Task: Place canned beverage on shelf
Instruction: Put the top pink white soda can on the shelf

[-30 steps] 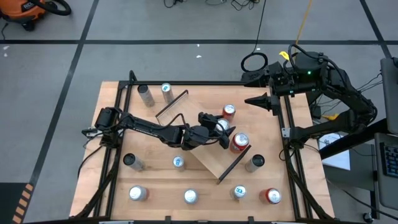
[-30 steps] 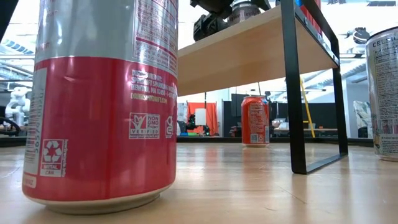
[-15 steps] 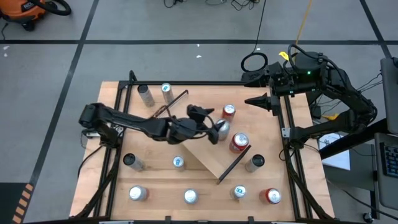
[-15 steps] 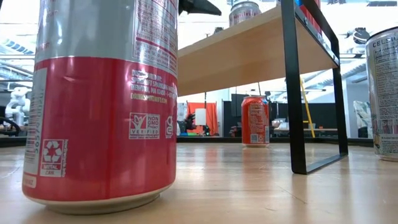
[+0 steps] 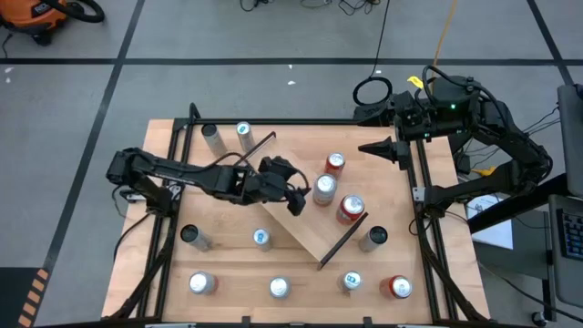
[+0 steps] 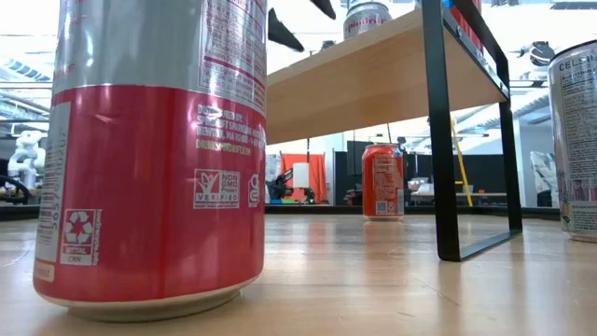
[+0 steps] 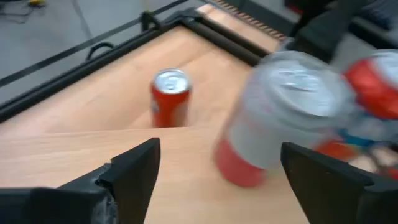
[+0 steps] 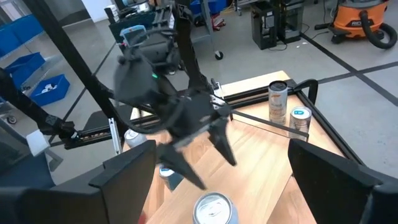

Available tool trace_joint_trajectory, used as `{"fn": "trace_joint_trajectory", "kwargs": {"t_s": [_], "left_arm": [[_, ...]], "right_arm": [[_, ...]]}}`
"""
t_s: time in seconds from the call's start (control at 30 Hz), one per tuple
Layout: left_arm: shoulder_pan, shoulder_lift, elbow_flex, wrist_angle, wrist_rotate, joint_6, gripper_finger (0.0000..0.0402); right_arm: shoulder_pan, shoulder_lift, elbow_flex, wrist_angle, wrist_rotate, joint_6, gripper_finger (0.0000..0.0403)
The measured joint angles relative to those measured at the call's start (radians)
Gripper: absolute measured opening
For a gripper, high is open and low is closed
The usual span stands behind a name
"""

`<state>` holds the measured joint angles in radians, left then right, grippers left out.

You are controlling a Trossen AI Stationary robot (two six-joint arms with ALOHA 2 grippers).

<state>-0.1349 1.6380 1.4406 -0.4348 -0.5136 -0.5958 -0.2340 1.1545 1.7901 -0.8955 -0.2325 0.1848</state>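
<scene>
On the shelf (image 5: 305, 232) stands a silver-and-red can (image 5: 322, 189) (upright).

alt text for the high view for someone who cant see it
Seen from above, the left gripper hangs open over the shelf, just clear of a silver-topped can standing on it. More cans stand around the table, and the right gripper waits at its far right edge.

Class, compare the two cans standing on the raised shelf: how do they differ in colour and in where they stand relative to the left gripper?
The silver-topped can has a pale grey upper body over a red base; the red can is red with a red-rimmed lid. The silver-topped can stands just in front of the left gripper, whose jaws are open and clear of it; the red can stands beyond it, nearer the black end rail. Both stand upright on the shelf.
</scene>
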Motion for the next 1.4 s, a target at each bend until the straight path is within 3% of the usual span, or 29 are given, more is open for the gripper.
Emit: {"fn": "trace_joint_trajectory", "kwargs": {"t_s": [0.4, 0.9, 1.1, 1.4], "left_arm": [[0.069, 0.046, 0.0, 0.062, 0.113, 0.075, 0.0248], [0.113, 0.045, 0.0, 0.168, 0.105, 0.155, 0.0241], [0.119, 0.012, 0.001, 0.132, 0.1, -0.032, 0.0241], [0.018, -0.003, 0.001, 0.089, 0.147, -0.212, 0.0241]], "right_arm": [[0.0, 0.0, 0.0, -0.003, 0.0, 0.004, 0.0343], [0.0, 0.008, 0.0, -0.057, 0.028, -0.011, 0.0343], [0.0, 0.074, 0.0, -0.271, 0.057, -0.013, 0.0323], [0.0, 0.215, 0.0, -0.373, 0.055, -0.02, 0.0231]]}}
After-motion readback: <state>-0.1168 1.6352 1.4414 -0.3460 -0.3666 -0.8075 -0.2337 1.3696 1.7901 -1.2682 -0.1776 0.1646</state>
